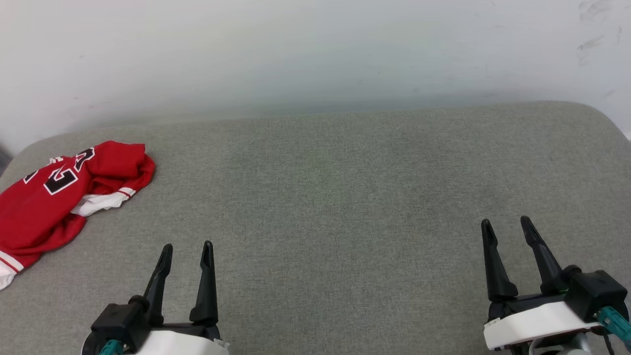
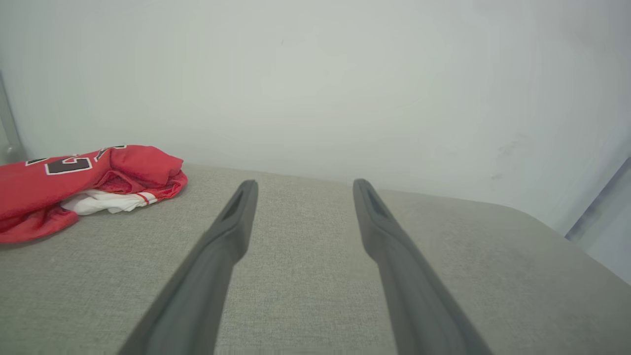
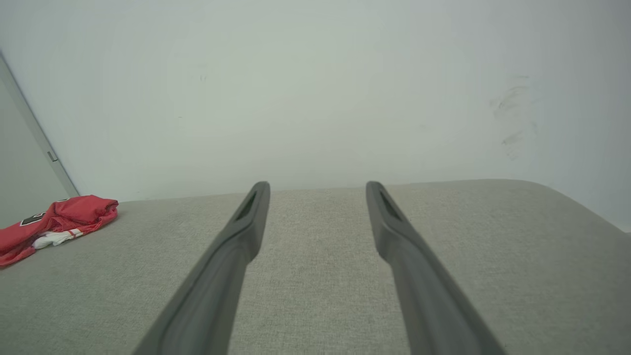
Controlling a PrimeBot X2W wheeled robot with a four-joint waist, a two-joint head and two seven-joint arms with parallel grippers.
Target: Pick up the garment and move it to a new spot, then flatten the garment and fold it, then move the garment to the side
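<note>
The garment [image 1: 54, 202] lies crumpled at the far left of the grey cushioned surface [image 1: 345, 197]. It is red with black white-outlined print, a white sleeve and striped trim. The left wrist view has the garment [image 2: 74, 182] at its left, and the right wrist view has the garment [image 3: 54, 224] small at its far left. My left gripper [image 1: 187, 249] stands open near the front edge, right of the garment and apart from it, its fingers empty. My right gripper [image 1: 508, 224] stands open at the lower right, far from the garment, with nothing between its fingers.
A pale wall [image 1: 315, 54] rises directly behind the grey surface. The surface's rounded back right corner [image 1: 591, 113] lies beyond my right gripper. A grey vertical strip [image 3: 29, 133] shows at the left in the right wrist view.
</note>
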